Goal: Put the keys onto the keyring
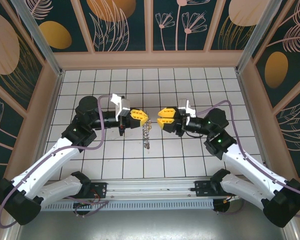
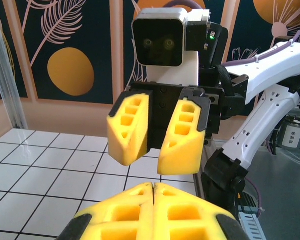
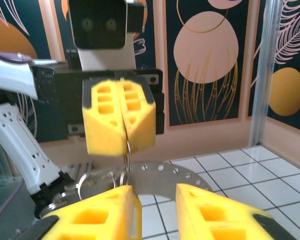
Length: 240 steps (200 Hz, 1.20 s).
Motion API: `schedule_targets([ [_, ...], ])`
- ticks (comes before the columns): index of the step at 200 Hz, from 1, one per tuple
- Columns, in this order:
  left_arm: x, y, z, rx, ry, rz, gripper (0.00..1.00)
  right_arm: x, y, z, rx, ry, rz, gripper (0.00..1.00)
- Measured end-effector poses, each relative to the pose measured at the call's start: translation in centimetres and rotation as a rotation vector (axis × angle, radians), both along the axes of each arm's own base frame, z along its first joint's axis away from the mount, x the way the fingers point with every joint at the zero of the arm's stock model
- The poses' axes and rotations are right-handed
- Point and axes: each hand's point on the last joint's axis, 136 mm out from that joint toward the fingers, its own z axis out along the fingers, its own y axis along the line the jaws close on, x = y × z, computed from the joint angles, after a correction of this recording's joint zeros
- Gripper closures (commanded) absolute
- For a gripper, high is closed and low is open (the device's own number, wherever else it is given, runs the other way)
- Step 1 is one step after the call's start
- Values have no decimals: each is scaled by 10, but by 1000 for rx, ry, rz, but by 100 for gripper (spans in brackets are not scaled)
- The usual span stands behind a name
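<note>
From high behind its near edge we overlook the whole desk point(image 1: 190, 85). Our wrist cameras face each other closely, the left framing the right claw point(image 2: 151, 162), the right the left claw point(image 3: 124, 149).

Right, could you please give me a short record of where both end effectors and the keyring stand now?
left end effector: shut on the keyring, gripping a thin wire loop
right end effector: open, facing the left one at close range
keyring: below the left end effector's tips, between the arms
table: white tiles
</note>
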Motion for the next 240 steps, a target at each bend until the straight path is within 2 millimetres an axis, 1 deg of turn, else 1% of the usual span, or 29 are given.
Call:
schedule_targets([
  [39,-2,1,-6,-4,-16,-1,100,1,8,5,35,62,65,62],
  [66,-3,2,-2,-20,-45,3,100,-4,13,6,44,86,102,59],
  [114,-2,3,3,-36,-70,14,100,-11,24,6,34,113,157,58],
  [145,-2,3,4,-37,-72,20,100,-11,26,4,28,121,163,61],
  [172,-1,3,5,-40,-75,23,100,-13,29,1,19,128,178,67],
  [240,-1,4,5,-40,-76,24,100,-10,34,-5,6,143,188,77],
])
